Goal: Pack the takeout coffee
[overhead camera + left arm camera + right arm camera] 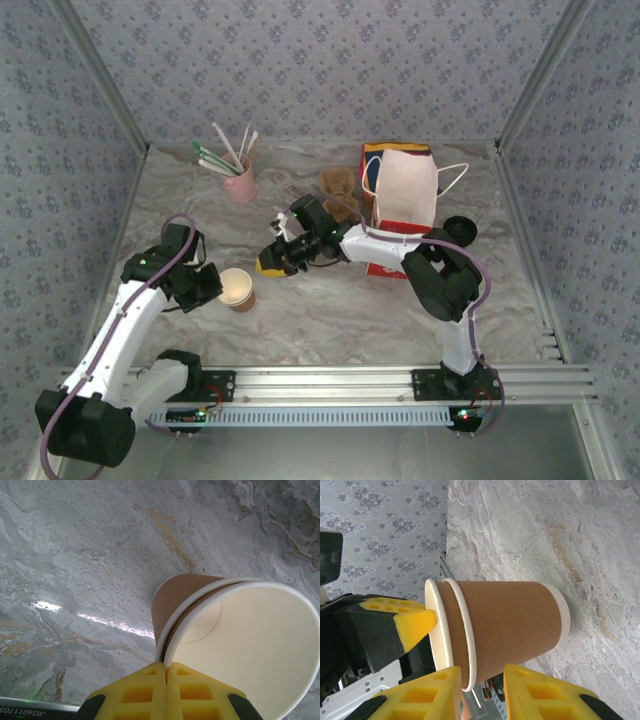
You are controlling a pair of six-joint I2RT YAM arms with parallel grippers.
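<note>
Two lidless tan paper cups sit nested, held roughly upright above the marble table. My left gripper is shut on the rim of the inner cup, whose inside is cream-white; the outer cup sleeves it. My right gripper reaches in from the right, open, its yellow fingers either side of the outer cup's rim with a gap showing. The takeout coffee, a lidded cup, is out of view.
A white paper bag lies at the back right with a round black lid-like disc beside it. A brown pulp tray sits left of the bag. A pink cup of straws stands at the back left.
</note>
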